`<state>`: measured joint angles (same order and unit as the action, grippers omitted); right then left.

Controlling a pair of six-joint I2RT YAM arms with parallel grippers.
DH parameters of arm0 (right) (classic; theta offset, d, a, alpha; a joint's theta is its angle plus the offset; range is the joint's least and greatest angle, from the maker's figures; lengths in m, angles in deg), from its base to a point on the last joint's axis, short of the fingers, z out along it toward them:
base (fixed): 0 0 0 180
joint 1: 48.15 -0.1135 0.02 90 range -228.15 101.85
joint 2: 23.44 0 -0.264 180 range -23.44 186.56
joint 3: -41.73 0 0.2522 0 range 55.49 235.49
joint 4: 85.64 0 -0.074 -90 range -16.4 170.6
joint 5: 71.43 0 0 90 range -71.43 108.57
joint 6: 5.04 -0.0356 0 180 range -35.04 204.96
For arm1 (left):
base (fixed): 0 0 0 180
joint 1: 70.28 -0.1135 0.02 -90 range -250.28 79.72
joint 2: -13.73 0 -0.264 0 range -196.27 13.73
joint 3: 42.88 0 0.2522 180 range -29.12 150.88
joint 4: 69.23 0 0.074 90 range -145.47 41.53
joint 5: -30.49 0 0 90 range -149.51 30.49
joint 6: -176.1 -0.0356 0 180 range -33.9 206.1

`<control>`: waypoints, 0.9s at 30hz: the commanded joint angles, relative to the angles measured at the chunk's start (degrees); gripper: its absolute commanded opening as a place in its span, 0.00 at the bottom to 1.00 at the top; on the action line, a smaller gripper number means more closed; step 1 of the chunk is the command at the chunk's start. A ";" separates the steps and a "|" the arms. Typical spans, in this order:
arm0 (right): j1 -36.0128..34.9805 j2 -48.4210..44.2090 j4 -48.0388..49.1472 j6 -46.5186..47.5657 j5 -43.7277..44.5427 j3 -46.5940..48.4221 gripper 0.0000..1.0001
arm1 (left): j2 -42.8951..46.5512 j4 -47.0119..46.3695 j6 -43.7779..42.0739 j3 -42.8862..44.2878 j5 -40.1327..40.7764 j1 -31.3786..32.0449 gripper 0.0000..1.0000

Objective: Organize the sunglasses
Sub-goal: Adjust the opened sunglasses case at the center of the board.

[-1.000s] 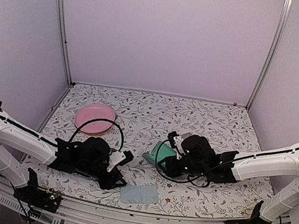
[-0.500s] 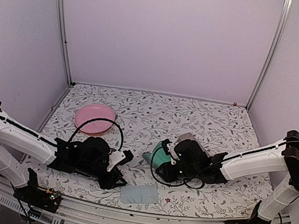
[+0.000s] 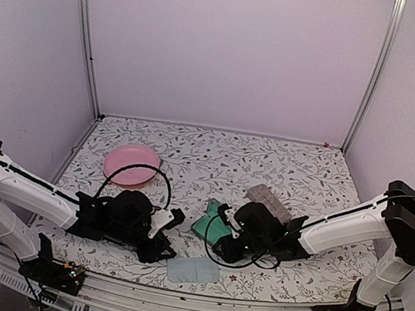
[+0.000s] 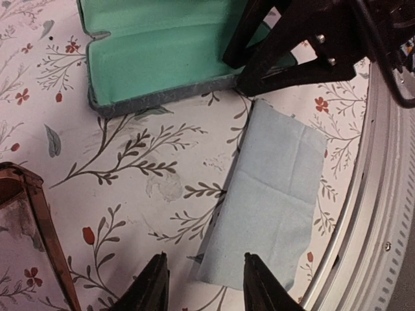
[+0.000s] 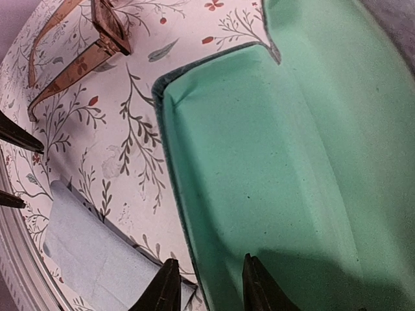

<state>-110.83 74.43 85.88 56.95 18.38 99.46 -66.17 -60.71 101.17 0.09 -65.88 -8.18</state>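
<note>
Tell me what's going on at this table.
The right tool hangs over the rim of an open case with green lining, its fingers apart and gripping nothing that shows. The left tool hovers open above a corner of the pale blue cloth. The brown-lensed sunglasses lie on the table beside the case, not yet inside it.

Matt green felt lines the case (image 5: pixel 272 162); the sunglasses (image 5: pixel 107 29) look glossy plastic.
</note>
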 commanded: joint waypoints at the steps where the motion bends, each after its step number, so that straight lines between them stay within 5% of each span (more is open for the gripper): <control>1: -0.25 1.26 -6.95 2.61 4.01 1.87 0.35 | -0.50 -0.92 -0.22 -0.47 0.55 -0.83 0.41; 11: -0.19 -2.72 -13.47 7.90 8.69 1.77 0.37 | -1.66 -1.25 -0.23 -0.47 0.04 -0.93 0.41; 27: -4.20 -6.45 -5.49 6.60 -1.09 0.08 0.42 | -3.66 -0.69 0.95 -0.46 -5.06 -1.12 0.46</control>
<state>-113.34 66.69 77.20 65.02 19.89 100.66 -69.93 -60.75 101.43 0.07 -69.62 -8.44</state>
